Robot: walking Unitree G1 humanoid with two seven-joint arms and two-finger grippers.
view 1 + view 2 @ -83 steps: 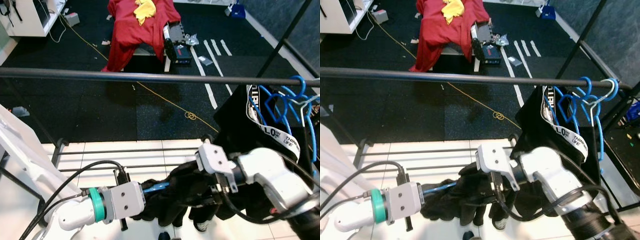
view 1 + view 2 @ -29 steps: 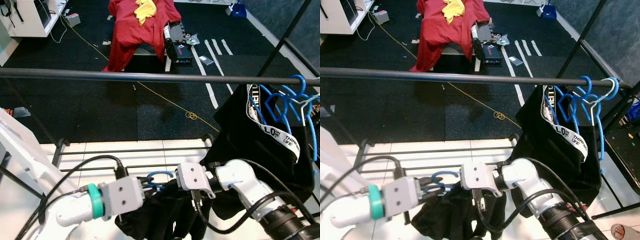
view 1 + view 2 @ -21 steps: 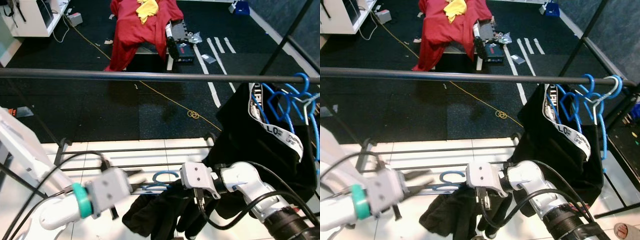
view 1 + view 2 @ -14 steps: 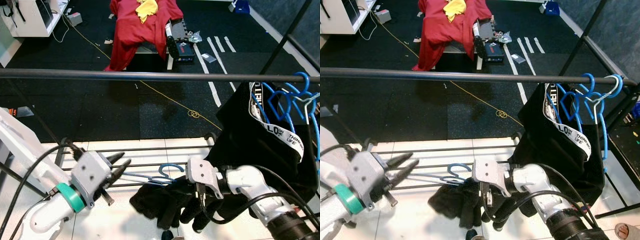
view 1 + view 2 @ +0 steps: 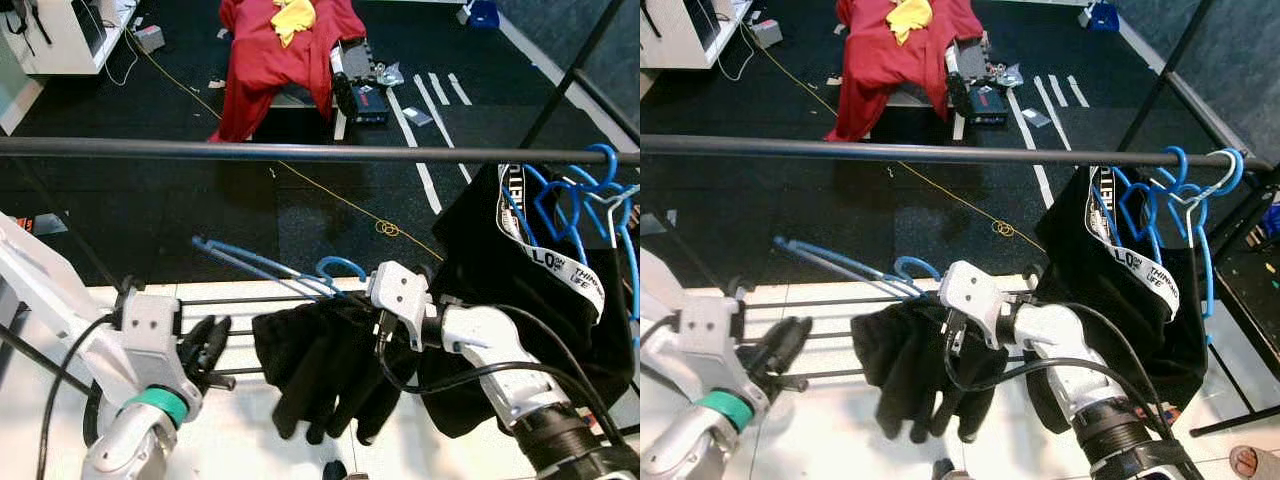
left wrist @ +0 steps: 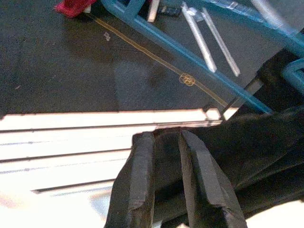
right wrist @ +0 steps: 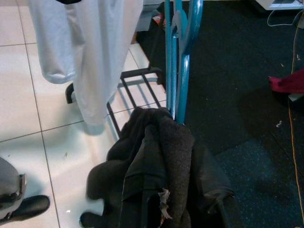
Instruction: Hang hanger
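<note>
So the right gripper [image 5: 375, 322] is clamping down on a blue hanger [image 5: 262, 266] with a black garment [image 5: 325, 365] draped over it, holding the whole thing up in front of the robot, below the dark horizontal rail [image 5: 300, 152] and not touching it. The hanger's long arm is sticking out toward the robot's left and its hook is curling up right beside the gripper, while the black fabric is drooping down in lumpy folds over the white tiled floor [image 5: 250, 450]. The left gripper [image 5: 205, 345] is sitting lower down on the left, well apart from the hanger, and its two black fingers [image 6: 137, 185] are pressed nearly together with nothing between them. Over at the right end of the rail there's already a bunch of blue hangers [image 5: 570, 200] hanging, with a black garment with a white printed band [image 5: 540, 290] on them. Farther back, something red [image 5: 280, 55] is lying draped over a piece of furniture on the dark floor.
</note>
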